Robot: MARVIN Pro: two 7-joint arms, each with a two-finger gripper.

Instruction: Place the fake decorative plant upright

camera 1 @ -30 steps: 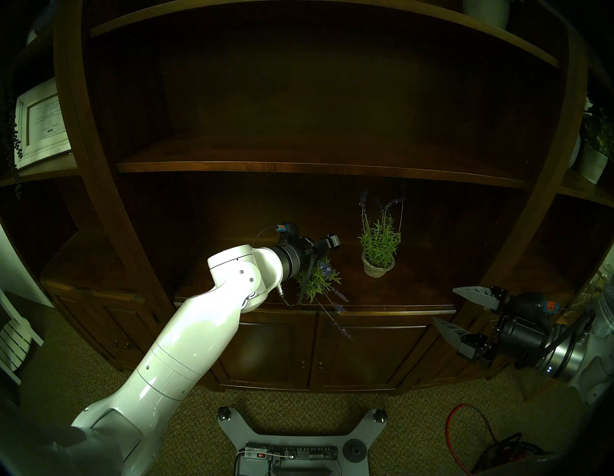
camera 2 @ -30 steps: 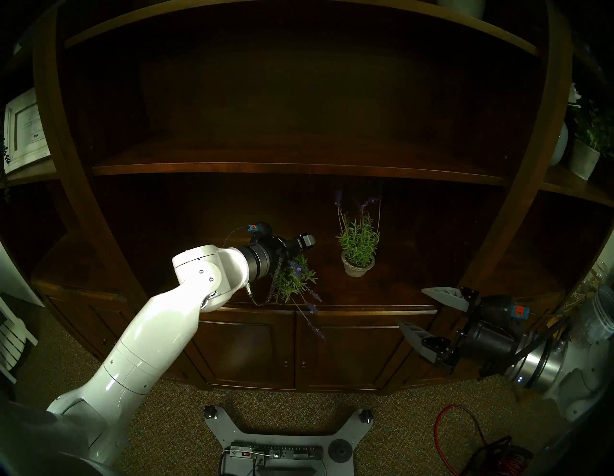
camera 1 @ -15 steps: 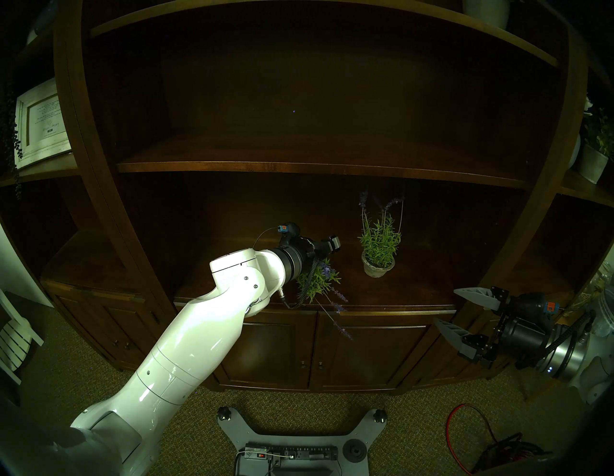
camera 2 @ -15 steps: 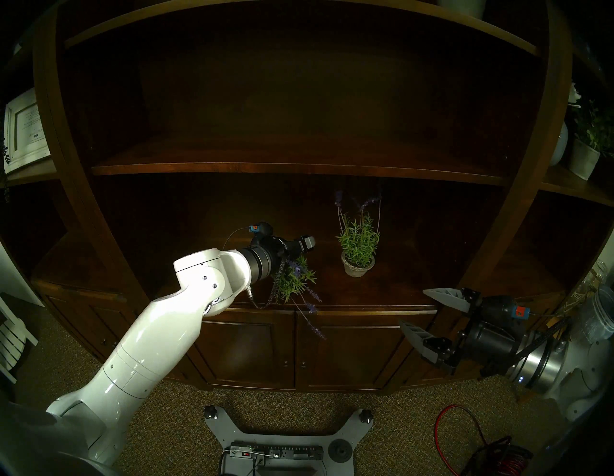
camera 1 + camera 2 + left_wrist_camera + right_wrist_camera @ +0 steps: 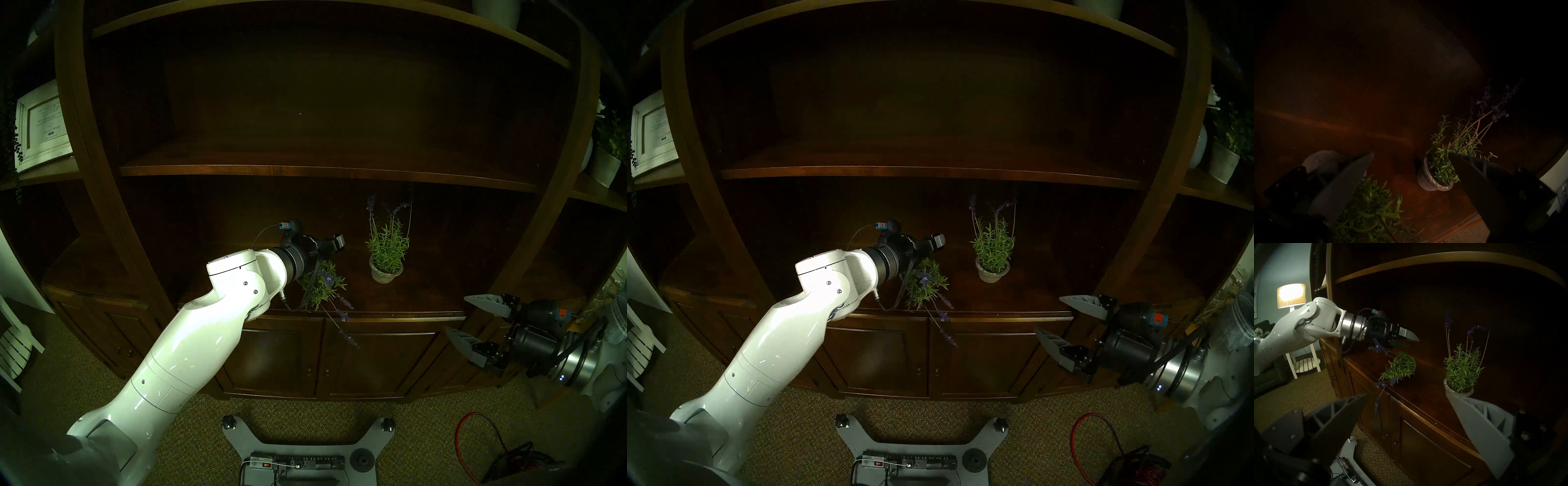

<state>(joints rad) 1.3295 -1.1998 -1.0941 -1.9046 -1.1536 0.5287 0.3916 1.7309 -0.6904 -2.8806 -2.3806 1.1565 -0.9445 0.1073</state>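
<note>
Left pincer (image 5: 1407, 340) has lifted slightly and shifted toward frame left in head view since a second ago; jaws wide apart, holding nothing. Toppled lavender pot (image 5: 322, 286) unchanged: lying on its side at centre of frame on lower shelf (image 5: 407, 298), purple spikes hanging over front edge. Upright lavender pot (image 5: 386, 264) stands to its right, apart. Right pincer (image 5: 475, 322) idle at right edge, jaws spread, empty. Judgement: no grasp made; righting not begun.
</note>
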